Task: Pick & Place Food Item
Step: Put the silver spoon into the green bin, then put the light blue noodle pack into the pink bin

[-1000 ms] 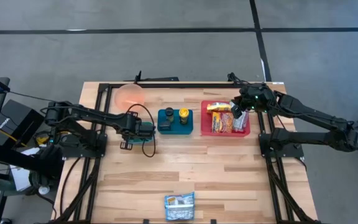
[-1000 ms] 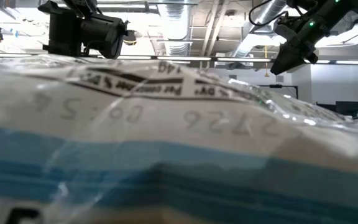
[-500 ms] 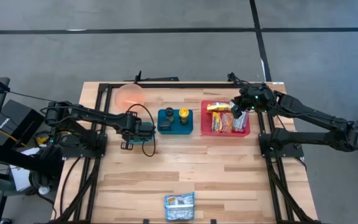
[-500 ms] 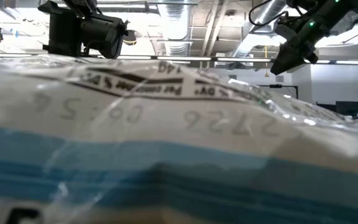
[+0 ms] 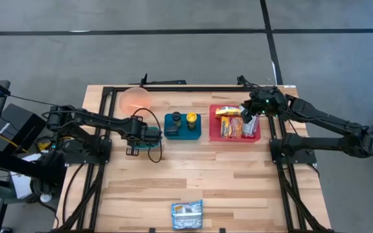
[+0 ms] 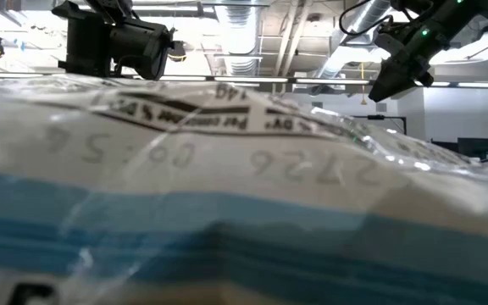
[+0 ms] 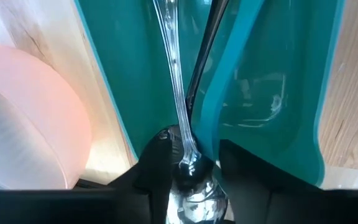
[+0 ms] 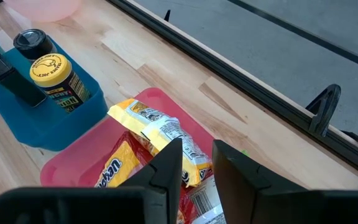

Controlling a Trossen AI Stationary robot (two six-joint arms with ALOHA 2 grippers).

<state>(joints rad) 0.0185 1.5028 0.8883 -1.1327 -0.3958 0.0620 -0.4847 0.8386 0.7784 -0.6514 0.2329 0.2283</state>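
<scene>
A teal bin (image 5: 182,126) with two bottles stands at mid-table. My left gripper (image 5: 158,134) is at a separate teal tray to its left, pointing steeply down. In the left wrist view its fingers (image 7: 157,165) stand open on either side of the low end of a shiny metal spoon (image 7: 174,74) that reaches into that tray. Several snack packets (image 5: 230,124) lie in a red tray (image 5: 258,137). My right gripper (image 8: 196,152) hovers above them, narrowly open, with nothing between its fingers. A blue-white packet (image 5: 186,215) lies flat at the near edge. My left gripper's fingers flank the spoon's low end (image 7: 190,163), coming at it from above on a slant. A gap shows beside one finger. I cannot tell whether either finger touches the spoon.
A pink bowl (image 5: 135,97) sits at the far left behind my left arm. A black utensil (image 7: 205,56) lies beside the metal spoon in the teal tray. The blue-white packet (image 6: 227,195) fills the low view. Bare wood lies between the bins and the near edge.
</scene>
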